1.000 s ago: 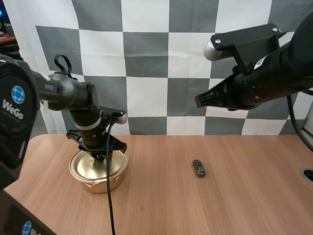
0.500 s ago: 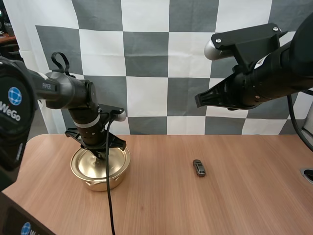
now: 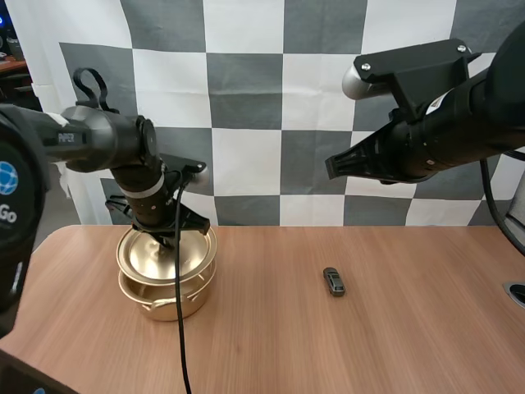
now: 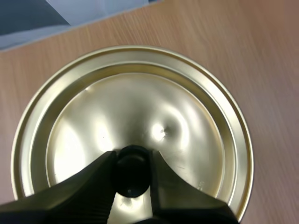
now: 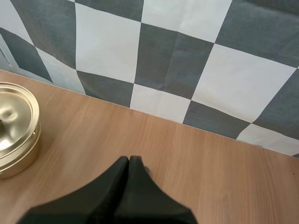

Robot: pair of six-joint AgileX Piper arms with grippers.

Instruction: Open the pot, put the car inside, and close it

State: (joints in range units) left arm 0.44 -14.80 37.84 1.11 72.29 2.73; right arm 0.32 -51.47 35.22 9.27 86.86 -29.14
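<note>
Wood-grain counter [image 3: 410,345], seen from above and behind the robot's two arms.

Nearest, toward the L side: a round gold-coloured metal pot [image 3: 168,297] w/ a small side handle facing the viewer. It stands upright on the counter.

Directly over it is the matching gold lid [image 3: 156,256], a shallow dome w/ a raised rim. The lid sits a bit higher than the pot's rim and looks slightly tilted. Can't tell whether any part of its edge touches the pot.

L tool [image 3: 166,240] reaches straight down onto the lid's ctr. In the L wrist view its two black fingers are closed part-way, w/ the lid's black knob [image 4: 132,175] pinched between the tips. The shiny lid top spreads out around the knob, w/ bare counter beyond it.

A little farther back and well apart from the pot, to its R: the car [image 3: 333,281], a small dark grey toy. It lies flat on the counter, lengthwise away from the viewer. Nothing touches it.

R tool [image 3: 330,168] hangs high above the counter, up above the car, tip pointing L. In the R wrist view its fingers [image 5: 122,170] lie pressed together as one dark wedge, holding nothing. From there the pot and lid show off to one side, well apart from the tip.
</note>
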